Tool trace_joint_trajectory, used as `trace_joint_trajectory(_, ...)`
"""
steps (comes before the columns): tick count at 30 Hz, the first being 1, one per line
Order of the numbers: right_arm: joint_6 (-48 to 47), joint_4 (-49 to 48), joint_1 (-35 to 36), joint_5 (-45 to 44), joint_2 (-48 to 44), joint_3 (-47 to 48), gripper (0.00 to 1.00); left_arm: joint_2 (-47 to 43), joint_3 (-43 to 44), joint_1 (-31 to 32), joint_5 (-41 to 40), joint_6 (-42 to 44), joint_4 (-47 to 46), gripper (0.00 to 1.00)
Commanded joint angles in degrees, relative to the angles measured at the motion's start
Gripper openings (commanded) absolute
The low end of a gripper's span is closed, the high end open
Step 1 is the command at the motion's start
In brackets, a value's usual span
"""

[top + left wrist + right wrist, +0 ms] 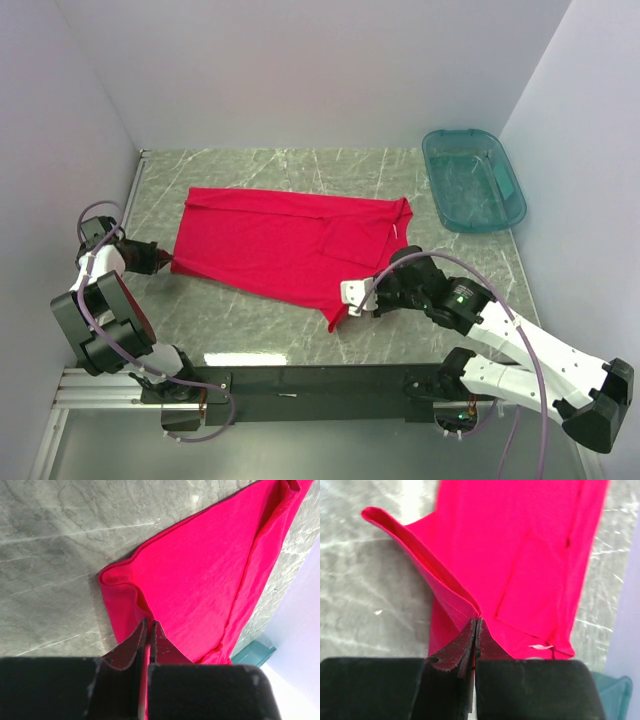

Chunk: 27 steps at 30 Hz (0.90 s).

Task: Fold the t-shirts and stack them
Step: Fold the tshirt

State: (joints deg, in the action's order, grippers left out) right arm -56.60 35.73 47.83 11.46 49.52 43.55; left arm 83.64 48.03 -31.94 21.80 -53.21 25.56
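Lengthwise, the red t-shirt (280, 245) runs left-right, collar at the right.

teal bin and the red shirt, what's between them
Nothing: only a bare strip of table separates the bin and the shirt, seen in the top view.

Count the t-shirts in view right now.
1. One red t-shirt lies spread mid-table, its left corner pinched by the left gripper, its near-right corner by the right gripper. None shows in the teal bin; any layered underneath would be hidden.
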Motion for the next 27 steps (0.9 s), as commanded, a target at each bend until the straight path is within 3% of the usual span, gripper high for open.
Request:
trace_joint_trajectory(1, 3.7, -6.2, -0.3, -3.3, -1.4, 2.6, 0.00, -1.4, 2.6, 0.0, 0.8, 1.2, 0.3, 0.00)
trace_joint_trajectory(4, 5.1, -3.8, -0.4, -0.9, -0.5, 6.2, 0.00, -1.2, 2.4, 0.0, 1.0, 1.1, 0.2, 0.00)
trace_joint_trajectory(6, 2.3, 6.4, -0.5, 10.2, 0.9, 11.3, 0.00, -1.1, 2.2, 0.0, 1.0, 1.2, 0.2, 0.00)
trace_joint_trajectory(9, 6.2, 7.9, -0.5, 14.3, 4.1, 13.1, 0.00, -1.2, 2.3, -0.1, 1.0, 1.1, 0.3, 0.00)
trace_joint_trajectory(12, 15.9, 0.6, -1.2, 8.2, 6.2, 11.6, 0.00, -1.5, 2.2, -0.1, 1.0, 1.1, 0.3, 0.00)
trace_joint_trajectory(17, 28.0, -2.9, -5.2, 7.3, 11.1, 12.7, 0.00, -1.5, 2.4, 0.0, 1.0, 1.5, 0.6, 0.00)
trace_joint_trajectory(27, 39.5, -5.8, -13.3, 5.9, 15.1, 13.2, 0.00, -1.3, 2.2, 0.0, 1.6, 1.3, 0.2, 0.00)
